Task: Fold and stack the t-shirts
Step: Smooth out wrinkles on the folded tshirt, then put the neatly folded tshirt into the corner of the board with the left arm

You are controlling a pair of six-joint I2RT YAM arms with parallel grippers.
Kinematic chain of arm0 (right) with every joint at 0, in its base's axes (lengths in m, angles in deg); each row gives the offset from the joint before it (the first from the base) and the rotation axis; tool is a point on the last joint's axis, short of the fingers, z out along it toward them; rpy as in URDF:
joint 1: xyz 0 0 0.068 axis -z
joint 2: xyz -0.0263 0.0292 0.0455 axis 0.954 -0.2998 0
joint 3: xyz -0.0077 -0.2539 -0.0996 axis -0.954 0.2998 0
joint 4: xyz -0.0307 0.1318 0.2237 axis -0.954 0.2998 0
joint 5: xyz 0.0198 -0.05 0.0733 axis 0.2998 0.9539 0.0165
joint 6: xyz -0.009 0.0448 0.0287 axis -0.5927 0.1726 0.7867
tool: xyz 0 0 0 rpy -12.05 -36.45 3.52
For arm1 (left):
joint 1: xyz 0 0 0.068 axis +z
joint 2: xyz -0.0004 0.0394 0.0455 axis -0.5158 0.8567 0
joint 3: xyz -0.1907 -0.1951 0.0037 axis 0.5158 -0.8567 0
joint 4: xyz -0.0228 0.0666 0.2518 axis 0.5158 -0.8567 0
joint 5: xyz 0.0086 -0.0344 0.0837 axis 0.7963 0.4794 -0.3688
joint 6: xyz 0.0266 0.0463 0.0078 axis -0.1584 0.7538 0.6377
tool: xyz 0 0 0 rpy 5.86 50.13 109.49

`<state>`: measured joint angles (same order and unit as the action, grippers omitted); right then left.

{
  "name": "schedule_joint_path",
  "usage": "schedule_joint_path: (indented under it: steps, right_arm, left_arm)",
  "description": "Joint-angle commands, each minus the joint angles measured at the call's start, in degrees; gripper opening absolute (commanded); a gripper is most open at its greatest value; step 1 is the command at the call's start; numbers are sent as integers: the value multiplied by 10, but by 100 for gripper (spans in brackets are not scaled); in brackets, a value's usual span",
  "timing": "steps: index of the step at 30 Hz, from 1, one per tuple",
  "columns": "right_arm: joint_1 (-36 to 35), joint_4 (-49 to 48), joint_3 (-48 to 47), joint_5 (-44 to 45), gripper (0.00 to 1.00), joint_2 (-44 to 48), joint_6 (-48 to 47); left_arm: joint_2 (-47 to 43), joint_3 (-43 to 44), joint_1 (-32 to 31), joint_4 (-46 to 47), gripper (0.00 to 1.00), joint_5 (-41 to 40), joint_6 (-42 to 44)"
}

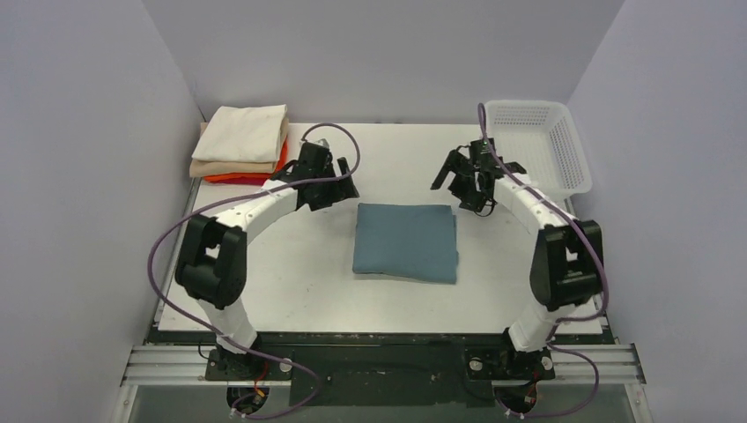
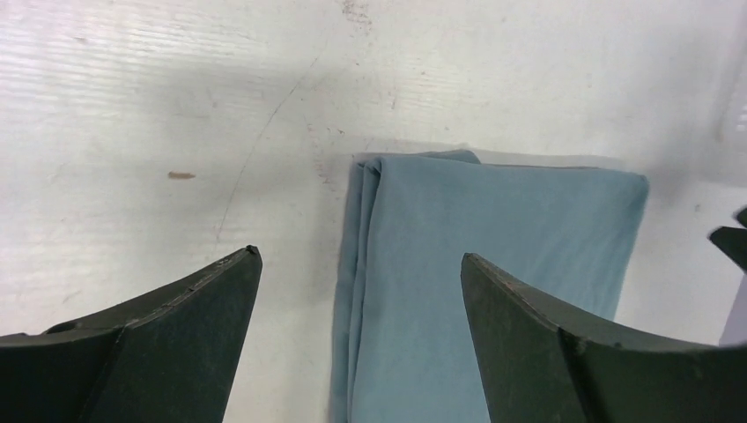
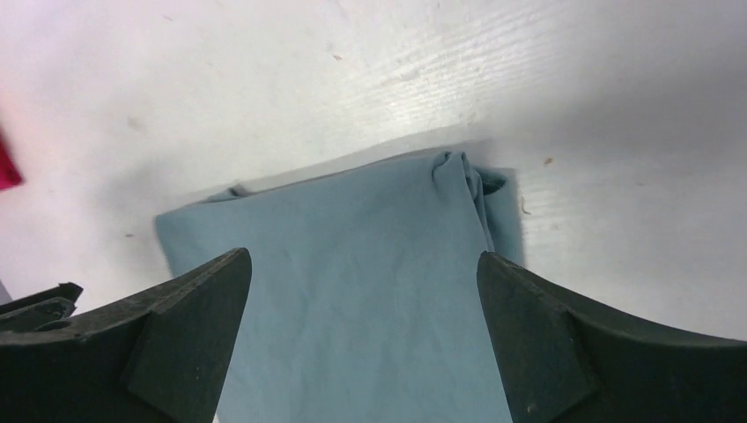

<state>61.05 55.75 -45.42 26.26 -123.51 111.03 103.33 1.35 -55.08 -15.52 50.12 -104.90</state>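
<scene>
The left pincer hangs with its jaws wide apart and nothing between them, above the left edge of the teal-blue t-shirt. The right pincer is spread just as wide, gripping nothing, over the shirt's far right corner. I see that shirt folded into a flat, soft rectangle in the middle of the white surface. Its layered edges are stacked neatly on the left, and there is a small bunched pucker at the far right corner. The white basket sits at the far right corner of the surface, rigid plastic with perforated floor and walls in plain view. At the far left corner is a folded stack: cream shirt on top, tan shirt under it, and an orange-red layer at the bottom.
</scene>
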Motion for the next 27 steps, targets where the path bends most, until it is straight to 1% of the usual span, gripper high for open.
schedule_joint_path:
  steps: [1,3,4,5,6,7,8,12,15,18,21,25,27]
  right_arm:
    - [-7,53,46,99,96,155,-18]
    - [-8,54,119,114,96,212,-10]
    - [-8,54,138,129,96,253,-7]
    - [-8,53,176,135,96,271,-2]
    - [-8,54,193,141,96,311,0]
    - [-7,59,223,143,97,331,3]
    - [-6,63,236,148,97,368,4]
    - [-5,105,276,154,97,455,7]
    - [-4,141,290,147,98,492,3]
    - [-4,157,302,146,98,529,0]
    - [-3,174,311,149,98,546,-3]
    - [-3,187,317,153,99,559,-9]
    - [-2,191,319,159,99,560,-12]
  left_arm:
    - [-107,-51,-10,1,95,-43,2]
    - [-120,-77,-16,10,95,-35,-3]
    - [-120,-87,-21,12,95,-22,-4]
    - [-118,-89,-23,14,95,-18,-5]
    - [-112,-91,-29,18,95,-10,-2]
    - [-106,-90,-32,21,95,-6,0]
    - [-95,-83,-37,21,95,4,4]
    - [-52,-71,-48,30,95,40,14]
    - [-23,-65,-61,24,95,41,18]
    - [8,-62,-77,25,95,33,18]
    - [44,-55,-92,27,93,33,11]
    - [75,-46,-116,25,84,26,2]
    - [85,-46,-130,23,78,18,-5]
